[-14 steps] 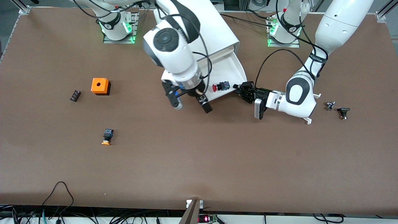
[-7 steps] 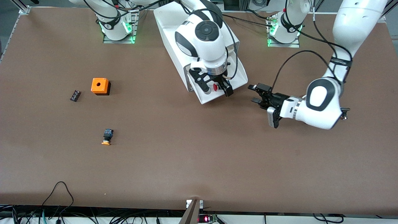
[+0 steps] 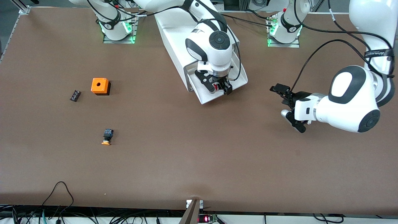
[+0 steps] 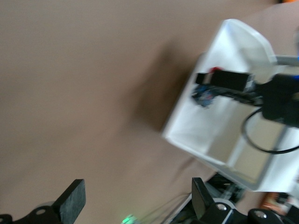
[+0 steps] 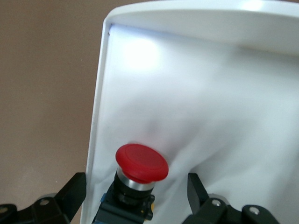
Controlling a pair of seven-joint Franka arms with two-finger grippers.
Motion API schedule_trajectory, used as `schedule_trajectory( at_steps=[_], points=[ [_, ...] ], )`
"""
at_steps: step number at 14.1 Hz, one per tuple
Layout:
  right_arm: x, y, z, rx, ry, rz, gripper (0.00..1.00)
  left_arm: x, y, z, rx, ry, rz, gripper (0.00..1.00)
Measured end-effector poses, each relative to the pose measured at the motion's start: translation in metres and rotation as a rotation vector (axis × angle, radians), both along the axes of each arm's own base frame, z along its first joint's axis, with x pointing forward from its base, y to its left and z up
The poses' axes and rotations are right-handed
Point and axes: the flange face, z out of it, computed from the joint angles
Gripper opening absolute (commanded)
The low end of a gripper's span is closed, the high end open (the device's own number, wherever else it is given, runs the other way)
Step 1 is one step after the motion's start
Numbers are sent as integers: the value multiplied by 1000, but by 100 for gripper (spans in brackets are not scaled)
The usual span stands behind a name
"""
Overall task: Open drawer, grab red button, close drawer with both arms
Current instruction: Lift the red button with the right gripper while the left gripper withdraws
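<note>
Now the right claw (image 5: pixel 133 191), open astride the button (image 5: pixel 140 170), is needing centred fingers before closing; left claw (image 3: pixel 287 107) is moving away, open.

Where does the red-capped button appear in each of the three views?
Front view: red-capped button in the open white drawer, between the right hand's fingers.
Left wrist view: red-capped button, small, in the drawer.
Right wrist view: red-capped button, large, low centre.
Shared landmark: the drawer.
</note>
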Motion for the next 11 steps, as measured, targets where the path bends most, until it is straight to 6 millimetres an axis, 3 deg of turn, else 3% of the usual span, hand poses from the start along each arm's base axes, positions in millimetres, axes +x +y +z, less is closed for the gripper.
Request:
schedule_trajectory(
  at_steps=[5,11],
  points=[
    [4,0,7,9,-11,-5,77,17,32,40,269,-146,-70,100],
    [3,1,20,18,-14,-41,77,24,30,81,363,-257,-91,100]
  ],
)
